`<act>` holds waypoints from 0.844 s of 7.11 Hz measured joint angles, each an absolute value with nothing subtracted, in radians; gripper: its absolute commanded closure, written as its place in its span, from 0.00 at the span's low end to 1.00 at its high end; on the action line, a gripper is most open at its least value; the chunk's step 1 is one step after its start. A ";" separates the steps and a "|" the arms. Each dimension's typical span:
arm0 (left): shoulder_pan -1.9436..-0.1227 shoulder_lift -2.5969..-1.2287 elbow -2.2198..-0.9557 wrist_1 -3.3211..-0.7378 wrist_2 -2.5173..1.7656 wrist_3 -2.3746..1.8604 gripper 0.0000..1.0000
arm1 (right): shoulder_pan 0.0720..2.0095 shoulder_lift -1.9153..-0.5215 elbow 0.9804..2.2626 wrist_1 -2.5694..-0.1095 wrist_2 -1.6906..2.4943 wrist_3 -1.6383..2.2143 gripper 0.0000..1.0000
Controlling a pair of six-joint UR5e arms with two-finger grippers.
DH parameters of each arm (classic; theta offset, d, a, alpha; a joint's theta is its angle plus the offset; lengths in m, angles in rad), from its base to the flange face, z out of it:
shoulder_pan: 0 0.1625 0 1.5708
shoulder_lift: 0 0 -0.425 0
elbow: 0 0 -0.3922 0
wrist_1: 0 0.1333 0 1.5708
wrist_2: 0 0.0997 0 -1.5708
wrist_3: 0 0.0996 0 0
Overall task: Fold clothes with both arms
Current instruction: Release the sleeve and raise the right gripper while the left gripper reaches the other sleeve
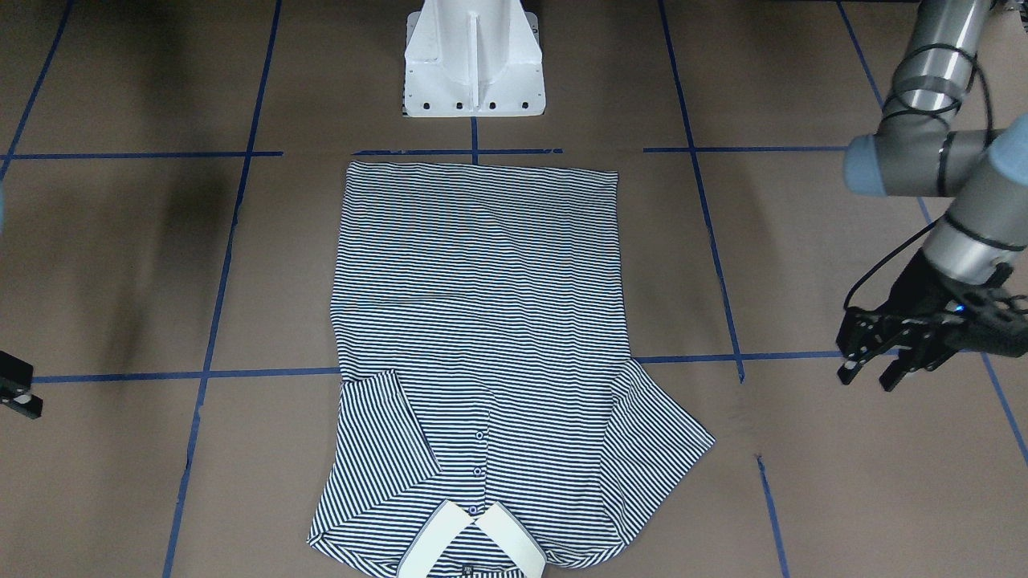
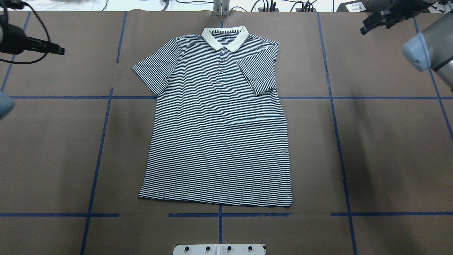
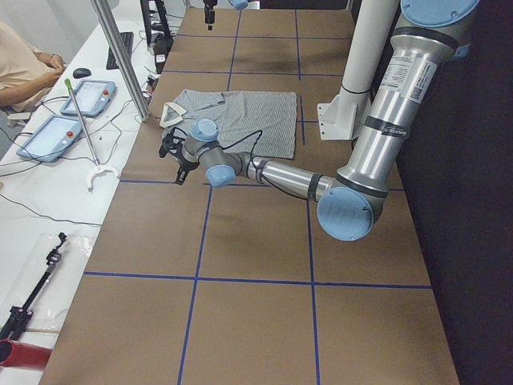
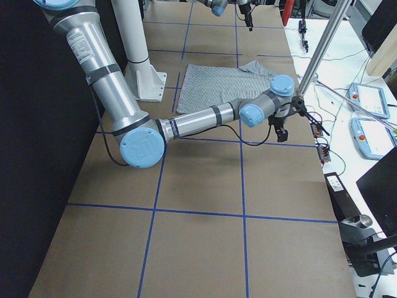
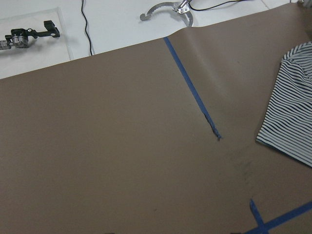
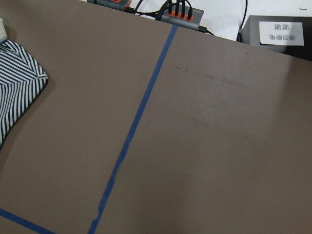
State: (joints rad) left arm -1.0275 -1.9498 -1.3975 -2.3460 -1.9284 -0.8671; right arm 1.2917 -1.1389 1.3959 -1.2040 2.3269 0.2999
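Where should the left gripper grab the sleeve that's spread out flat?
Pinch the spread sleeve at its cuff hem, coming from the robot's left with the left gripper. That hem lies flat, free and faces that side; the other sleeve is already folded inward.

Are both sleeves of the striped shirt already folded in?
No, only one sleeve lies folded over the shirt; the other sleeve is spread flat.

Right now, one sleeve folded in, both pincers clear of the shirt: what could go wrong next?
1. The folded sleeve lies loose on the polo shirt; tugging the shirt could flip it open.
2. The spread sleeve lies flat on the table cover; the open left pincer may catch only one layer or drag the shirt askew.
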 measured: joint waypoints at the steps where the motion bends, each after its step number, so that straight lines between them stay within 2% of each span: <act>1: -0.960 -2.017 -1.332 -2.348 -1.847 -0.959 0.45 | 1.307 -1.166 1.396 -1.176 2.338 0.287 0.00; 4: -0.845 -2.150 -1.185 -2.352 -1.736 -1.070 0.45 | 1.314 -1.183 1.396 -1.156 2.341 0.282 0.00; 6: -0.821 -2.189 -1.120 -2.361 -1.712 -1.083 0.47 | 1.315 -1.185 1.395 -1.155 2.340 0.282 0.00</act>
